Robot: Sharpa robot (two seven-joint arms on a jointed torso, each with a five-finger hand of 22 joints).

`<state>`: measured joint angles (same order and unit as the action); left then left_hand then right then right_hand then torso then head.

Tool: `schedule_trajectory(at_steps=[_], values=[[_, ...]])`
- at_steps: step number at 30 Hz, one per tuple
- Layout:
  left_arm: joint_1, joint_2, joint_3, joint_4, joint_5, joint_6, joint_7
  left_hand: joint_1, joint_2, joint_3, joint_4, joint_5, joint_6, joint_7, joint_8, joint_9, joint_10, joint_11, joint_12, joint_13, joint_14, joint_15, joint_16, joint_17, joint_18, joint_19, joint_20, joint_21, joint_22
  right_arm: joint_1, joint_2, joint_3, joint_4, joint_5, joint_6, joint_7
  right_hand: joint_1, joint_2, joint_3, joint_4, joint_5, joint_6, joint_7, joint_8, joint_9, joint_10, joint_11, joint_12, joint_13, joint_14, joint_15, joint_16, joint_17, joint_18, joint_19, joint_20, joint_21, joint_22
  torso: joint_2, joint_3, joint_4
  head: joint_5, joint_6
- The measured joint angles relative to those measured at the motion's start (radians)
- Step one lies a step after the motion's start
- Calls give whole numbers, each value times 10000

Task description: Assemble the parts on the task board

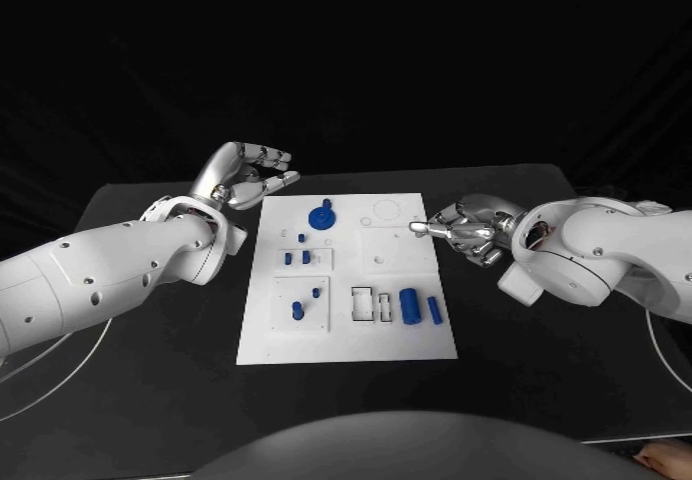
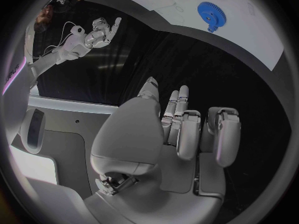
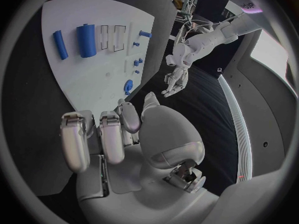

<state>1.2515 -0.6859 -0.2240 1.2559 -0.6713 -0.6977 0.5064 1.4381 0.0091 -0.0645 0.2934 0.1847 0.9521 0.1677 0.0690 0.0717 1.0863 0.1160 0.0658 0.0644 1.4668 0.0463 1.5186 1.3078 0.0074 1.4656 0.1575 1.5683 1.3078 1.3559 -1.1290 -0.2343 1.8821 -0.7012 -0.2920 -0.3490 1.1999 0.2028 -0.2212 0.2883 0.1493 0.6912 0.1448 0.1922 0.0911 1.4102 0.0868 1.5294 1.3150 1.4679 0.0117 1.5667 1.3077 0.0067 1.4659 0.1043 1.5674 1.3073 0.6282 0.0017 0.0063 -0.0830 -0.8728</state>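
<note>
- Head view: board (image 1: 411, 340) is seen mid-tabletop (image 1: 577, 380), with a blue gear (image 1: 323, 216) at its far end, pegs (image 1: 296, 258) mid-left and two cylinders (image 1: 420, 306) at near right.
- Left hand (image 1: 248, 177) is held off the far-left corner, fingers curled, nothing gripped.
- Right hand (image 1: 464, 232) is poised at the right edge, fingers curled, nothing held.
- Step is judged as pre-grasp; a part must be picked next, likely by the right hand.

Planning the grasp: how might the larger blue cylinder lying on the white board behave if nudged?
The larger blue cylinder lies on its side on the flat white board, so it would probably roll. It looks rigid and smooth, perhaps slippery between metal fingers.
</note>
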Motion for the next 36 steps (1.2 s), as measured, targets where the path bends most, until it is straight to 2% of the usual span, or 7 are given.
schedule_trajectory(at_steps=[4, 10, 13, 17, 20, 25, 36], values=[[-1, 29, 0, -28, 2, 10, -2, 0, 0, 0, 0, 0, 0, 0, 0, 0, 0, 0, 0, 0, 0, 0, 0, 0, 1, 0, 0, 0, 0, -16, -166, -10, 75, 144, 94, -404, -212, -9, -362, 26, 0, -93, -93, 204, 21, 531, -270, 387, -29, -32, -36, 0, 0, 0, 1, 70, 0, 0, 0, -9, 14, -244, 0], [-4, 64, 0, -67, 6, 22, -7, 0, 0, 0, 0, 0, 0, 0, 0, -5, 0, 0, 0, 0, 0, 0, 0, -1, 2, 0, 0, 0, -1, -84, -261, -12, 72, 166, 259, -1004, -701, -260, -985, 19, 292, 12, -224, 639, 120, 613, -430, 387, -78, -12, -86, 0, -1, 0, 1, 69, -1, 8, 0, -13, 13, -444, 0], [-4, 82, 0, -76, 7, 26, -7, 0, 0, 0, 0, 0, 0, 0, 0, -8, 0, 0, 0, 0, 0, 0, 0, -1, 1, 0, 0, 0, -1, -145, -265, -14, 52, 86, 315, -1218, -691, -369, -1115, -15, 749, 518, -139, 940, 234, 608, -426, 387, -69, -12, -86, 0, -1, 1, 1, 69, -1, 8, 0, -12, 14, -486, 0], [-4, 116, 0, -84, 9, 33, -7, 0, 0, 0, 0, 0, 0, 0, 0, -8, 0, 0, 0, 0, 0, 0, 0, -1, 1, 0, 0, 0, -1, -307, -270, -14, 49, -75, 392, -1492, -432, -646, -1151, -56, 1527, 1562, 36, 1450, 512, 561, -80, 387, -70, -20, 86, 0, -1, 0, 2, 153, -1, 7, 1, -7, 27, -514, 0], [-4, 116, 0, -92, 10, 39, -7, 0, 0, -28, -29, 0, 0, 0, 0, -7, 0, 0, 0, 0, 0, 0, 0, -2, 1, 0, 0, 0, -2, -460, -234, -15, 108, -192, 421, -1657, 23, -791, -1034, -318, 2301, 2309, 8, 1787, 746, 550, -58, 387, -70, -16, 98, 0, -2, 1, 2, 180, -1, 7, 6, 6, 28, -515, 0], [-4, 95, 0, -109, 11, 48, -7, 0, 0, -28, -28, 0, 0, 0, 0, -7, 0, 0, 0, 0, 0, 0, 0, -2, 0, 0, 0, 0, -2, -584, -97, -22, 280, -382, 444, -1955, 433, -1008, -799, -628, 2556, 2606, -172, 1830, 962, 556, -133, 387, -69, -29, -67, 0, -2, 0, 1, 169, -2, 7, 7, 20, 23, -500, 0], [-4, 77, 0, -136, 15, 64, -5, 0, 0, -28, -28, 0, 0, 0, 0, -6, 0, 0, 0, 0, 0, 0, 0, -3, 1, 0, 0, 0, -3, -749, 275, -15, 531, -837, 362, -2743, 598, -1309, -132, -876, 2474, 2497, -138, 1830, 1307, 558, -161, 387, -69, 6, -103, 0, -3, 0, -14, 79, -2, 5, 10, 1, 21, -516, 0]])
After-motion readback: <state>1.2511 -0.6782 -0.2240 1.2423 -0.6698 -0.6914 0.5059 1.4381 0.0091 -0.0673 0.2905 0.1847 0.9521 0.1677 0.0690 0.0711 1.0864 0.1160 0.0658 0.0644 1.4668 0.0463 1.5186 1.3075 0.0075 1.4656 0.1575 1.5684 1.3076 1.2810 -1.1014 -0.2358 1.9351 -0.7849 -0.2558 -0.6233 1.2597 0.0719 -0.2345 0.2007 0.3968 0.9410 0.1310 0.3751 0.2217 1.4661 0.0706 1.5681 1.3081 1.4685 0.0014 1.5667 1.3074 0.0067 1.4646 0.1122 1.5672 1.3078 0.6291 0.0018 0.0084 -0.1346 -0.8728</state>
